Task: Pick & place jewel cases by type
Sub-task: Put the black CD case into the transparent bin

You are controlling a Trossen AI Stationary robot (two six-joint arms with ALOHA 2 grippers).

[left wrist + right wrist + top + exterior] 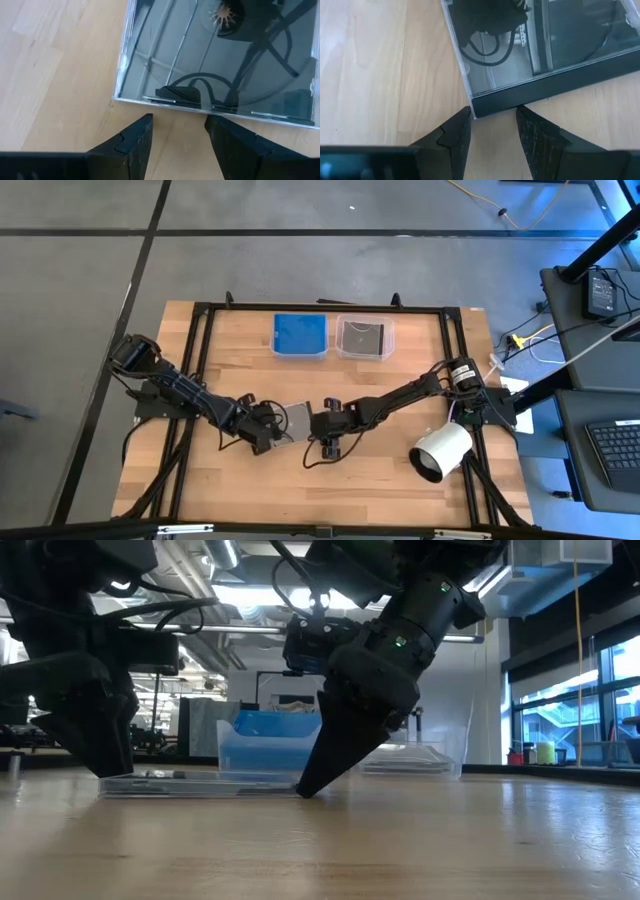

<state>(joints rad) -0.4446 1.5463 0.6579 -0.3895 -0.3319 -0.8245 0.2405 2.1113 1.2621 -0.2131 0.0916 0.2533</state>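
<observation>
Your right hand [492, 127] sits low at the middle of the frame, fingers parted, tips at the dark spine corner of one grey jewel case [298, 420] lying flat on the tabletop [380, 470], not gripping it. Your left hand [178, 135], also parted and holding nothing, faces that same case's opposite clear edge, just short of touching. Beyond them, at the upper centre, you have two tubs: one [300, 335] filled with blue, one clear [364, 337] holding a dark case. One white cylinder [441, 451] lies at the lower right.
</observation>
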